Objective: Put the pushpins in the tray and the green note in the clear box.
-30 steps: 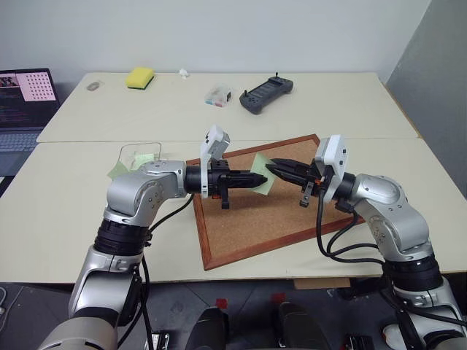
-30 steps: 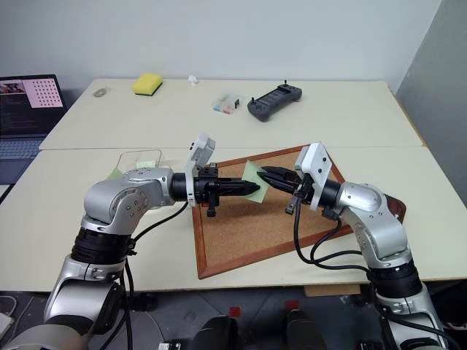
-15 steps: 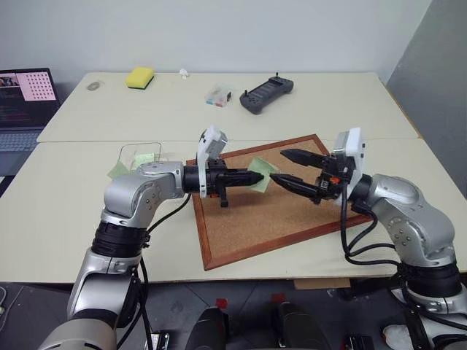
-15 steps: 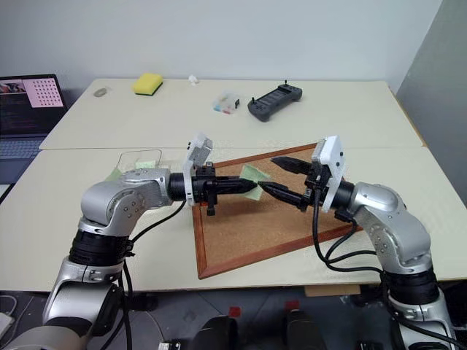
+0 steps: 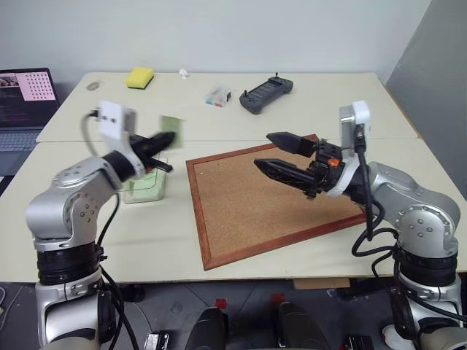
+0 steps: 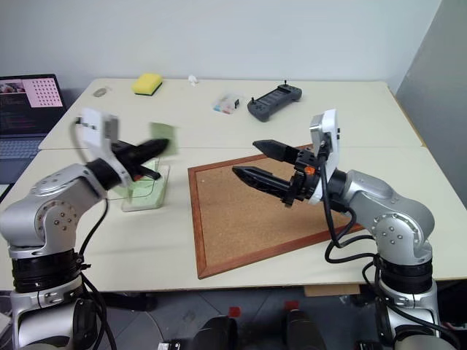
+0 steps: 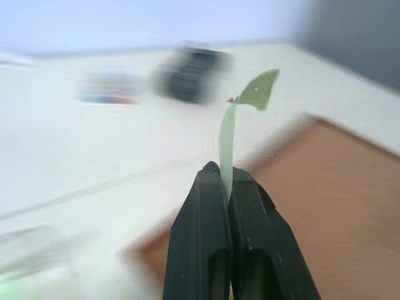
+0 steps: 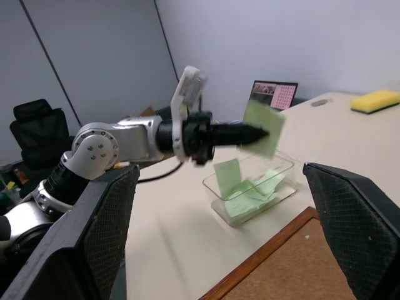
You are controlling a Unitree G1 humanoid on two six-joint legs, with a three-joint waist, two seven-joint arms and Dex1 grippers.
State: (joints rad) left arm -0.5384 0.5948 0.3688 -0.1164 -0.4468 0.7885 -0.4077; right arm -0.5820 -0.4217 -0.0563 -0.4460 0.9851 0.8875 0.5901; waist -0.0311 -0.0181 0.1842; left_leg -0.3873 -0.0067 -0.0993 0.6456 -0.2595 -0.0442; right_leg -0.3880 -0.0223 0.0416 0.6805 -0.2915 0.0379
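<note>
My left gripper (image 5: 159,141) is shut on the green note (image 5: 172,125), a small pale green square that it holds up in the air just above the clear box (image 5: 144,187). In the left wrist view the note (image 7: 227,140) stands upright, pinched between the closed fingers (image 7: 206,212). The clear box (image 8: 253,187) holds several pale green sheets. My right gripper (image 5: 264,151) hangs open over the corkboard, pointing toward the left arm, with nothing between its fingers. The pushpins are in the tray, the small clear case at the back.
A wood-framed corkboard (image 5: 270,211) lies at the table's middle right. At the back are a yellow sponge (image 5: 139,76), a small clear case (image 5: 217,95) and a black controller (image 5: 266,93). A laptop (image 5: 25,98) sits at the far left.
My right gripper opened and let go of the note, then drew back a little. My left gripper swung left with the note, from over the corkboard to above the clear box.
</note>
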